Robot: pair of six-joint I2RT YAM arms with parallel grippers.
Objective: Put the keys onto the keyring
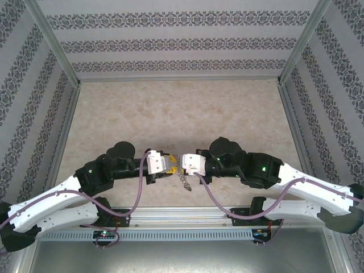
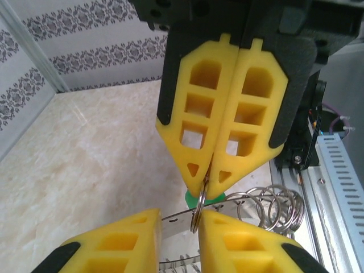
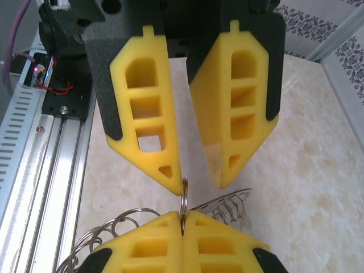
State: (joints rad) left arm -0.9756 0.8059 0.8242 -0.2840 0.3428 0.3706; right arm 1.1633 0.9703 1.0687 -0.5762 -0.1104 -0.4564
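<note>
Right gripper (image 3: 182,223) clenched on thin silvery metal keyring (image 3: 183,196), presenting it edge-on; left gripper (image 3: 199,186) released around it, probably to reseat tiny green-headed key (image 2: 192,199).

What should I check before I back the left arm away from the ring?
1. Hold: right gripper shut on the keyring: ok.
2. Release: left gripper with its jaws apart: ok.
3. Threading: green-headed key on the keyring: cannot tell; its head sits against the ring, but the hole is hidden.
4. Snag: silvery blade free of the left gripper: cannot tell; it lies in the gap between the jaws.
5. Clearance: wire loops away from the grippers: cannot tell; they hang close beside the right gripper.
</note>
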